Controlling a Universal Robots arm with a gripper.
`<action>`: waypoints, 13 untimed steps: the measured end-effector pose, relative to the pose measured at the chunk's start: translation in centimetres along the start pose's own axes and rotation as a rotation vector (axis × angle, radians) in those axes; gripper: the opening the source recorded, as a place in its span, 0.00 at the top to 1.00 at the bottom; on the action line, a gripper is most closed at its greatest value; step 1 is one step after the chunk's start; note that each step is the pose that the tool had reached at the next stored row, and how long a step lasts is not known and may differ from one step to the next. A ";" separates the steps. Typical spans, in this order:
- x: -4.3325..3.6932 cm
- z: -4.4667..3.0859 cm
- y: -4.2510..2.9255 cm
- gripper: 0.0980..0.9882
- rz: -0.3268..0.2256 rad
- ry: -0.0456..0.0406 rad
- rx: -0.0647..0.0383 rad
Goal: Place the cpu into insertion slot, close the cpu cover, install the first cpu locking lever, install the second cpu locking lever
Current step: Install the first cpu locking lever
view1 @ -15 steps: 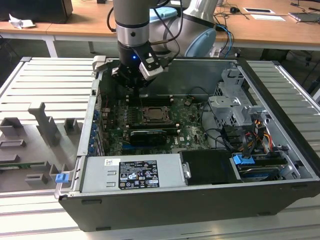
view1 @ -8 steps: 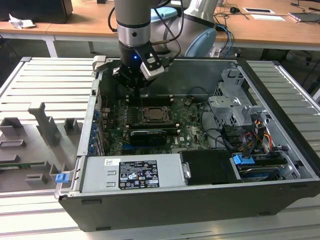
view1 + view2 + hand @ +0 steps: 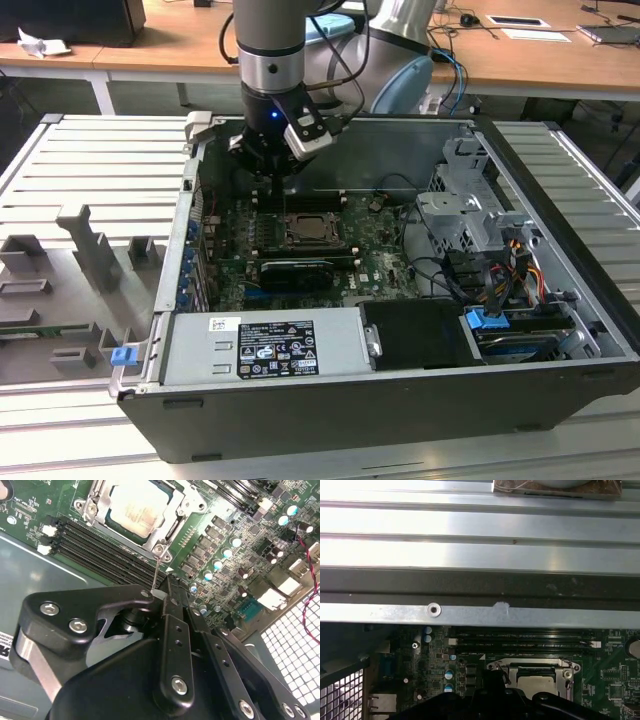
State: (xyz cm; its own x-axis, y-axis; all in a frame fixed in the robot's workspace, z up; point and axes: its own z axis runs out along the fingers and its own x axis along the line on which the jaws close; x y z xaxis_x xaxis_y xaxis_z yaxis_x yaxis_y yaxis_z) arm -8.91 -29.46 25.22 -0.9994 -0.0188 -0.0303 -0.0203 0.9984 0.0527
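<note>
Tool [image 3: 161,594] fingers closed empty by thin wire locking lever [image 3: 156,570] just beside socket corner | step: lever install, judged; cpu [image 3: 134,505] seated in insertion slot [image 3: 98,515], cpu cover [image 3: 186,501] down | next: swing lever under catch | surface [image 3: 90,160] beyond case.

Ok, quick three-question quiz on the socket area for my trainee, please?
1. True or false: the cpu sits in the insertion slot.
2. The cpu cover is: A) down over the cpu, B) standing upright, C) lying outside the case.
3. Which thin metal part stands nearest the claw?
Key: 1 true; 2 A; 3 a locking lever.
</note>
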 end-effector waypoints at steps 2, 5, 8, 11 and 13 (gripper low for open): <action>-0.11 0.00 0.00 0.99 0.000 0.0001 0.000; -0.27 0.01 -0.01 0.99 0.000 0.0001 0.000; -0.42 0.02 -0.01 0.99 0.000 0.0000 0.000; -0.56 0.02 -0.01 0.99 0.000 0.0001 0.000; -0.74 0.03 -0.02 0.99 0.000 0.0001 0.000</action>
State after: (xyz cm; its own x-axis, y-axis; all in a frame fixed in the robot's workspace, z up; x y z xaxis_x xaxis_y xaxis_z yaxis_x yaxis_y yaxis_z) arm -8.17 -29.46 25.21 -0.9994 -0.0187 -0.0302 -0.0203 0.9984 0.0526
